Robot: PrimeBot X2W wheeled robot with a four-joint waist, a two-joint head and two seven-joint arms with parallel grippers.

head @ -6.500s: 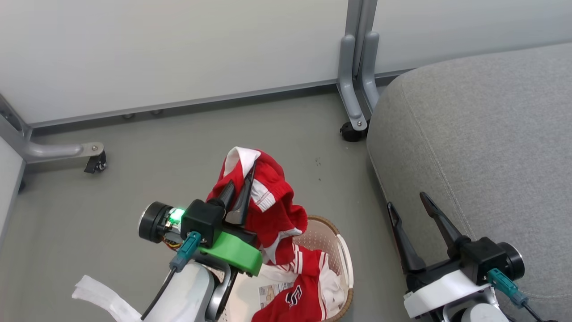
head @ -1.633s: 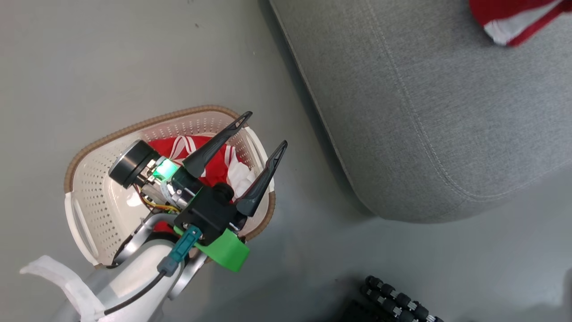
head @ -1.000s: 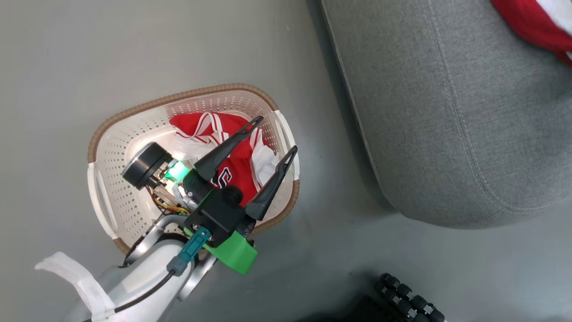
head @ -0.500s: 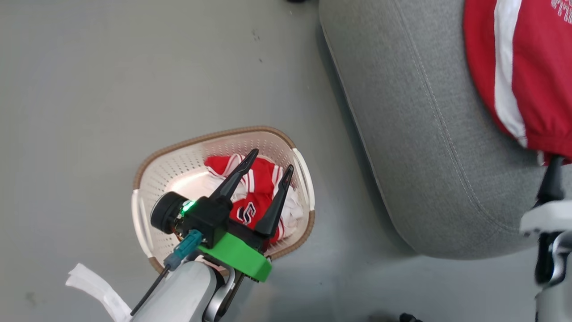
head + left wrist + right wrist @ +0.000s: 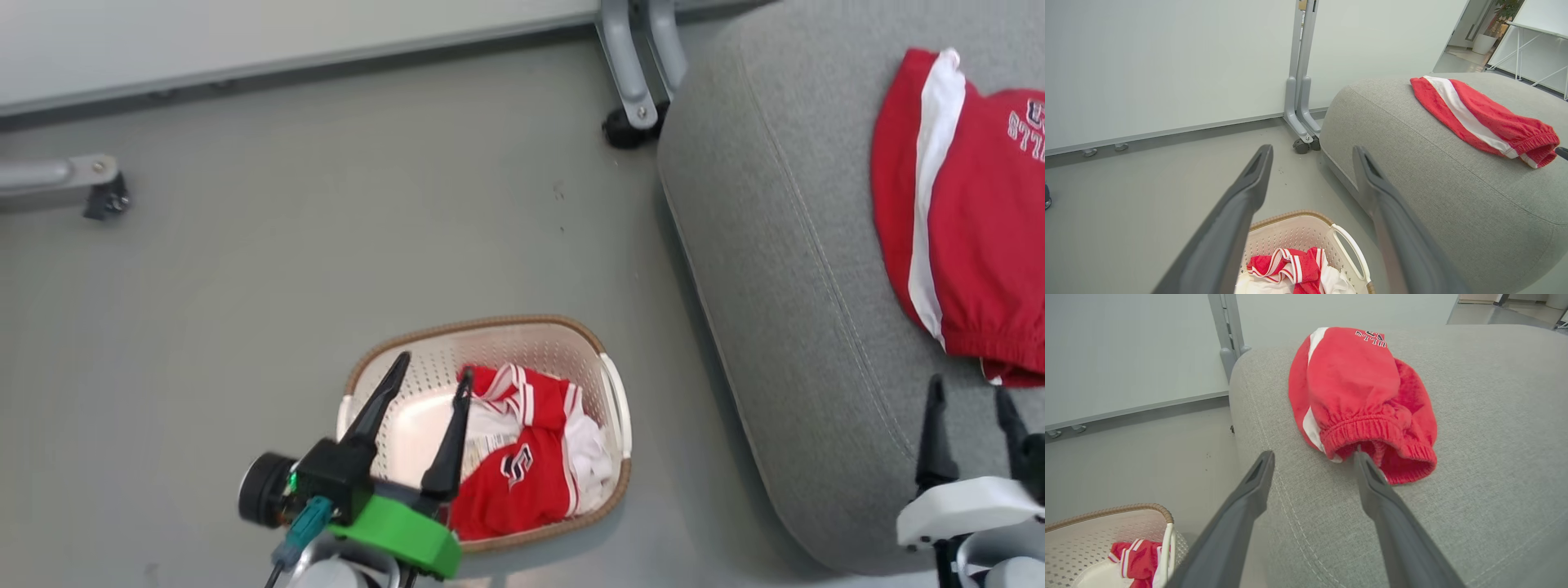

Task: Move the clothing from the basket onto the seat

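While one garment [image 5: 980, 229] lies on the seat [image 5: 775, 286] upper right, other clothing [image 5: 522, 478] sits in the basket [image 5: 490, 321] lower centre, left hand [image 5: 433, 365] spread over it, right hand [image 5: 968, 385] spread, lower right.

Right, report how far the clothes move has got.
Done: one red garment with a white side stripe lies flat on the seat. In hand: nothing. The right gripper stands open by that garment's elastic hem, and the left gripper hangs open over the basket. Left: a bundle of red-and-white clothing lies in the basket and has yet to be carried over.
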